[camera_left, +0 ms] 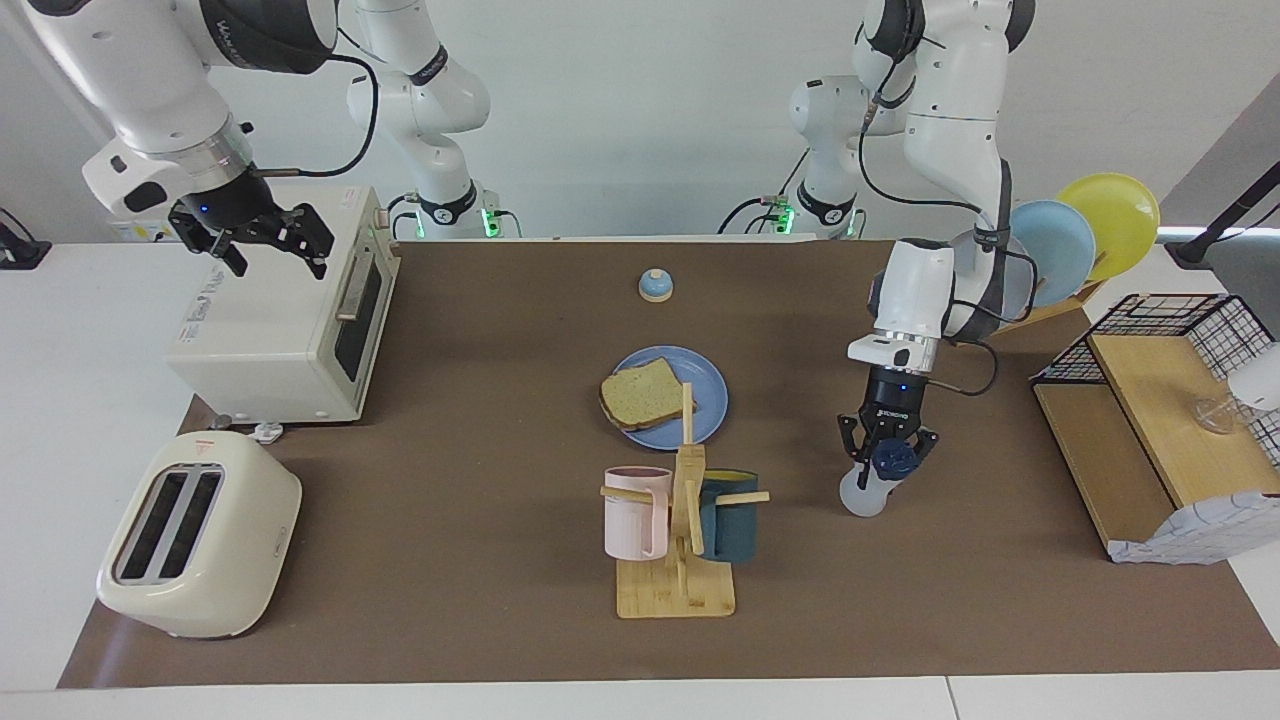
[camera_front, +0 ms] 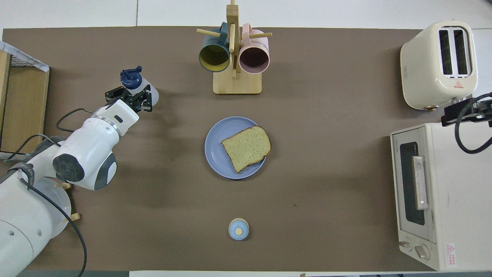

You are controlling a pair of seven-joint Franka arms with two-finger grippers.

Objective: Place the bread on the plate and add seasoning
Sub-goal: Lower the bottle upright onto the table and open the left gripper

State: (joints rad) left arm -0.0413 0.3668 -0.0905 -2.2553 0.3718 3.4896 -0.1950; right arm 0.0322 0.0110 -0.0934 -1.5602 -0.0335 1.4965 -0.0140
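You see the squarish speckled tan bread slice on the round blue plate mid-counter, the wooden mug rack farther from the robots, the small bell nearer them.

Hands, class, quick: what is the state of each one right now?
Left hand: shut on the seasoning bottle, tilted, toward the left arm's end of the table.
Right hand: open, holding nothing, over the toaster oven.

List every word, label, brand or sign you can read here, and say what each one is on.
"TOSHIBA": seemingly, in small letters up the front edge of the toaster oven; barely legible.
Red warning triangle, on the toaster; no words readable.
Red and white warning sticker by the oven's knobs; print too small.
Lettering on the right arm's dark joint: cut off, unreadable.
Left gripper: tiny white brand, unreadable.
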